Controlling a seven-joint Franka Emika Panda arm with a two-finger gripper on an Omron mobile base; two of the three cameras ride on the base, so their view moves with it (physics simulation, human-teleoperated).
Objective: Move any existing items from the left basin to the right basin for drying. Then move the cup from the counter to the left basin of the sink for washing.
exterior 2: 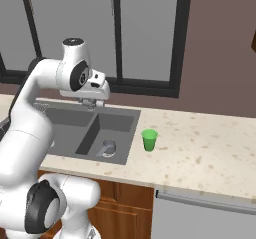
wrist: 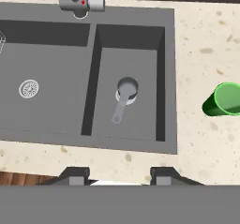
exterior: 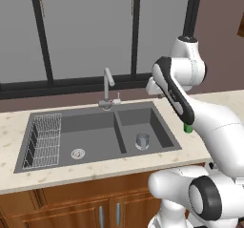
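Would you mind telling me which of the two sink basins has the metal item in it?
The right basin, the narrower one without the wire rack, holds the grey metal cup with a handle. The left basin has none.

Sink (exterior: 164, 122) set in the tabletop (exterior 2: 210, 148), cup (exterior 2: 149, 139) on the tabletop to its right.

The left basin (exterior: 95, 136) holds a rack (exterior: 44, 141) along its left side and a drain (wrist: 29, 88) on its floor. The right basin (wrist: 136, 106), past the divider, holds a small pot (wrist: 125, 95) with its handle lying toward the front. The faucet (exterior: 108, 88) stands behind the divider. The cup stands just right of the right basin, apart from the rim. Cabinets (exterior: 71, 208) sit below; a window (exterior: 86, 31) is behind.
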